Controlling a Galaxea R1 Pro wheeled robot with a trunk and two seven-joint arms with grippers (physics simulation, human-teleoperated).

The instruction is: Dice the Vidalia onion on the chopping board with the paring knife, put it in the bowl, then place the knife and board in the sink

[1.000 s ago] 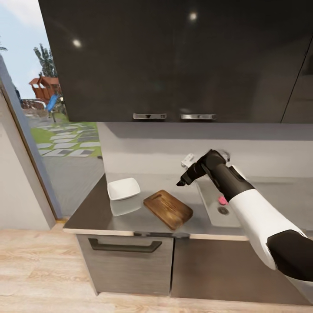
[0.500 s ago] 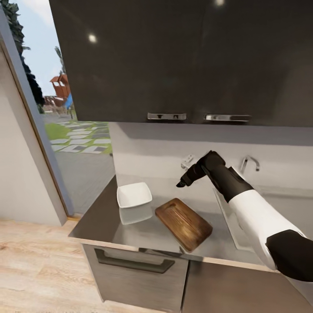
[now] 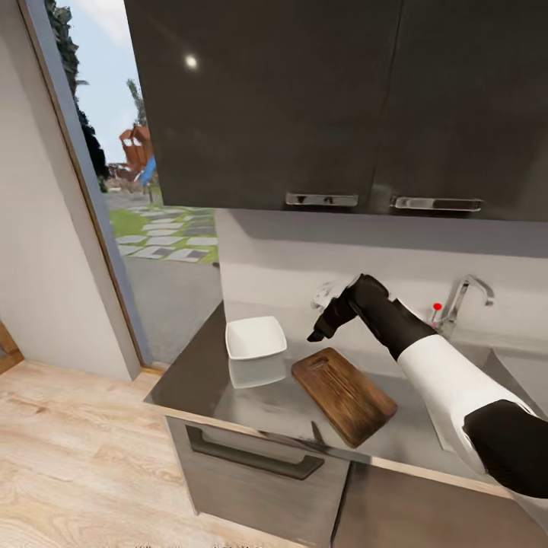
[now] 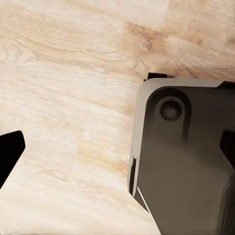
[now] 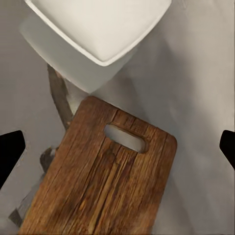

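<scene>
View swung left, chopping board near countertop edge

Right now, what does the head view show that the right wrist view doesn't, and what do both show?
The head view alone shows the tap with its red knob, the dark upper cabinets, the doorway to the garden and the right arm over the countertop. The right wrist view alone shows the handle slot close up. Both show the chopping board and the white bowl, lying apart.

brown chopping board flat beside white bowl.
</scene>
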